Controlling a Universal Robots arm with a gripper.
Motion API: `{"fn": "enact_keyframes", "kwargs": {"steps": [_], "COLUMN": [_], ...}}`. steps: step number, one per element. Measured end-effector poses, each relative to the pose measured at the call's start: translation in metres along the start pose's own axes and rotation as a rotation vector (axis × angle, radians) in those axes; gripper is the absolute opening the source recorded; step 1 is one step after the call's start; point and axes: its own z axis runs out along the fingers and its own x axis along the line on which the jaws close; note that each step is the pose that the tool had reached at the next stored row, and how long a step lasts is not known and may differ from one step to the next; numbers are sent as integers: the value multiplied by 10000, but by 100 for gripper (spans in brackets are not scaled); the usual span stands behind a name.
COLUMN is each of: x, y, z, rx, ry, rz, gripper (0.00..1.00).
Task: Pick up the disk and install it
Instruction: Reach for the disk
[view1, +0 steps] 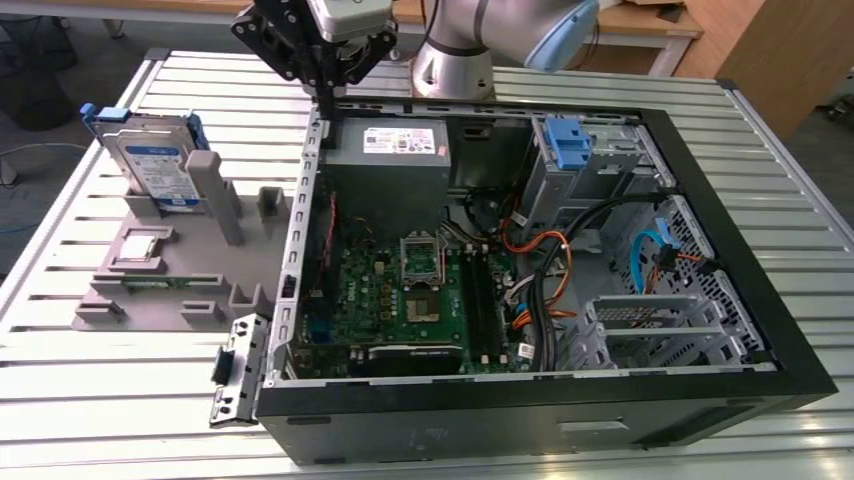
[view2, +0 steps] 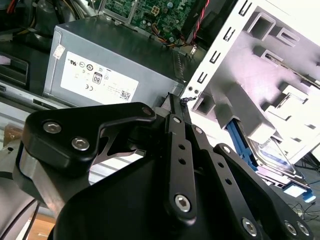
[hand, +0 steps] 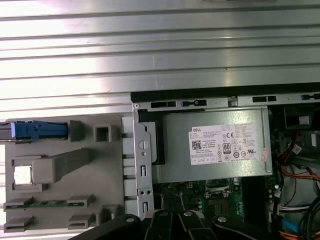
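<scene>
The disk (view1: 150, 162), a silver drive with a white-and-blue label in a blue carrier, stands upright in a slot of the grey fixture (view1: 174, 280) at the exterior view's left. In the second wrist view the disk (view2: 272, 156) lies beyond the fixture's posts. The first wrist view shows the disk (hand: 37, 131) edge-on as a blue strip. My gripper (view1: 322, 86) hangs above the rear wall of the open computer case (view1: 747, 300), to the exterior view's right of the disk and apart from it. Its black fingers (view2: 176, 130) meet at the tips, holding nothing.
A grey power supply box (view1: 400, 150) with a white sticker sits in the case just below the gripper. The motherboard (view1: 400, 300), cables and a blue bracket (view1: 567, 145) in the drive cage fill the case. The slatted metal table (view1: 80, 400) carries everything.
</scene>
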Motion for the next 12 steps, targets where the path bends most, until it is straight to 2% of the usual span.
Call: {"fn": "enact_keyframes", "kwargs": {"steps": [12], "x": [34], "y": [-2], "z": [-1], "rx": [-1], "ry": [0], "rz": [1], "gripper": [10]}}
